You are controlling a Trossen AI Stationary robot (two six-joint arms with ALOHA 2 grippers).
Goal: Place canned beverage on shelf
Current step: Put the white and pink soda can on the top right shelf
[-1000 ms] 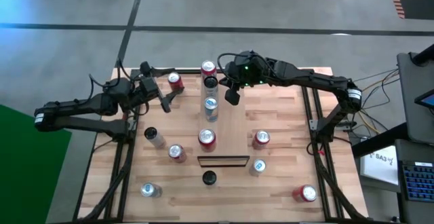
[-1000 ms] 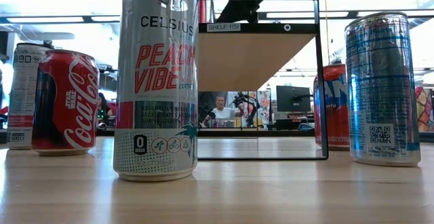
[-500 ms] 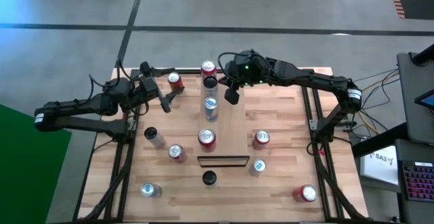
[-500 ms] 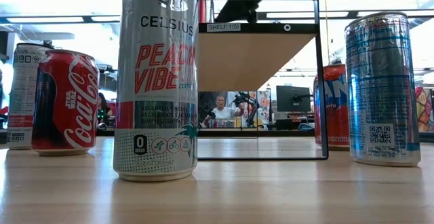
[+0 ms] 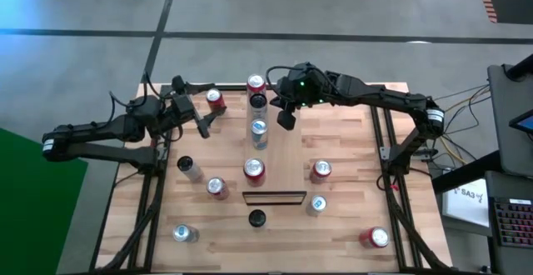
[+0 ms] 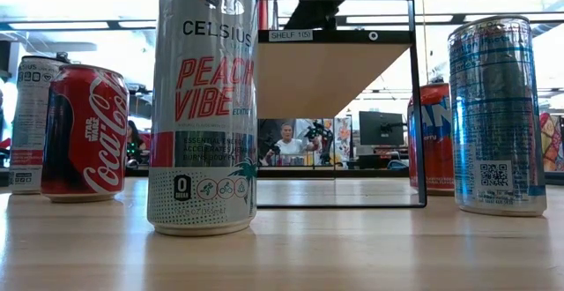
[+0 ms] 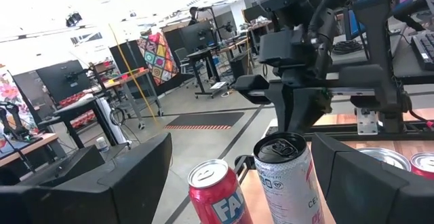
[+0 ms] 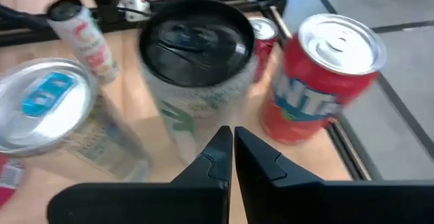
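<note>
Planked tabletop (image 5: pixel 341 154) filled mid-frame, grey floor around it. Shelf (image 5: pixel 259 137) ran down the centre w/ four cans on it, incl. a black-topped can (image 5: pixel 257 102) near its upper end. Low view alone showed shelf's label; left wrist view showed the office too. Right end effector (image 5: pixel 285 118) closed, empty, beside that can. Left end effector (image 5: pixel 202 121) open, upper left.

A planked wooden table (image 5: pixel 350 154) carries scattered upright drink cans, red (image 5: pixel 321 170) and silver (image 5: pixel 316 204), around a raised shelf (image 5: pixel 274 197) bearing a row of cans
</note>
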